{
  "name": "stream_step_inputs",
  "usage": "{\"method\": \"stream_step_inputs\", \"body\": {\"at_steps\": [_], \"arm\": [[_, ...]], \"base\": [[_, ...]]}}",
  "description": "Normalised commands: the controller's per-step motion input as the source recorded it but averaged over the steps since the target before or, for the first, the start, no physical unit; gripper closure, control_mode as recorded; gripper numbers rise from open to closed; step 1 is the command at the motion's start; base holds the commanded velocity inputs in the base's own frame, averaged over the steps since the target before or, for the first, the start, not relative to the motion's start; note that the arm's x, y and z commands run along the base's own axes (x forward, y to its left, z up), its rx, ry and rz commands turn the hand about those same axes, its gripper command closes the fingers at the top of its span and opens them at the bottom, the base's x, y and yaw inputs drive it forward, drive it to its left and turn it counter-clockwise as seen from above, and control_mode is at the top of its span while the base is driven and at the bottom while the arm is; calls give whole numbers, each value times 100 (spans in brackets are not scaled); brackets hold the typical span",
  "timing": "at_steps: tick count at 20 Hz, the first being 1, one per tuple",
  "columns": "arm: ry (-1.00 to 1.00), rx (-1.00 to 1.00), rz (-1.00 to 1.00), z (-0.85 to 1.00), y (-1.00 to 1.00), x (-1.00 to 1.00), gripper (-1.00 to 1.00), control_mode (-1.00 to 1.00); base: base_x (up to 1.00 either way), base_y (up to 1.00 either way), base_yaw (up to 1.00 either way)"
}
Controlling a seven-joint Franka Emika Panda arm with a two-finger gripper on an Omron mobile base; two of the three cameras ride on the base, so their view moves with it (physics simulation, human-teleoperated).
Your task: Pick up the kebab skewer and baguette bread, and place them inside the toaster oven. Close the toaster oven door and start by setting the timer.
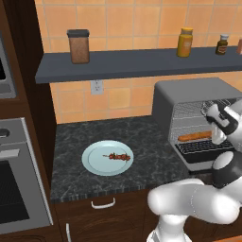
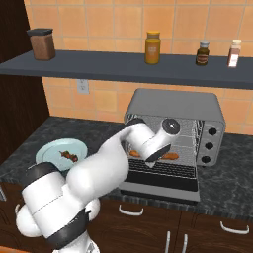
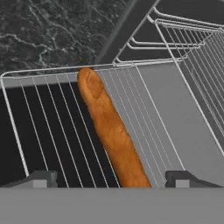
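Note:
The baguette bread (image 3: 109, 131) lies on a wire rack (image 3: 48, 131) inside the toaster oven (image 1: 189, 92), and its orange-brown length shows there (image 1: 194, 136) and past my hand (image 2: 171, 156). My gripper (image 3: 112, 178) hovers just over it, open, its fingertips (image 3: 41, 178) standing well apart on either side without touching the bread. The toaster oven door (image 2: 163, 180) hangs folded down, flat in front of the oven. On the counter to the left, the kebab skewer (image 1: 119, 156) rests on a pale blue plate (image 1: 94, 163).
Small knobs (image 2: 212, 132) sit on the oven's right side. A shelf (image 1: 118, 64) above the counter carries a brown jar (image 1: 78, 46) and bottles (image 1: 185, 42). A built-in wall oven (image 1: 14, 189) stands at the far left. Dark counter (image 1: 142, 137) stretches between plate and oven.

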Motion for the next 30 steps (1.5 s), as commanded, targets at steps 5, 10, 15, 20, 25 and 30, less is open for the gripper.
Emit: {"method": "stream_step_inputs", "body": {"at_steps": [5,10,15,20,25,30], "arm": [[16,5,-15,39,68,-74,-100,-100],[14,6,-26,7,100,-61,-100,-100],[5,1,-15,11,100,-12,-100,-100],[10,0,-14,0,100,5,-100,-100],[8,0,-12,0,100,19,-100,-100],[14,0,-8,0,100,46,-100,-100]], "base": [[0,0,0],[0,0,0],[0,0,0],[0,0,0],[0,0,0],[0,0,0]]}}
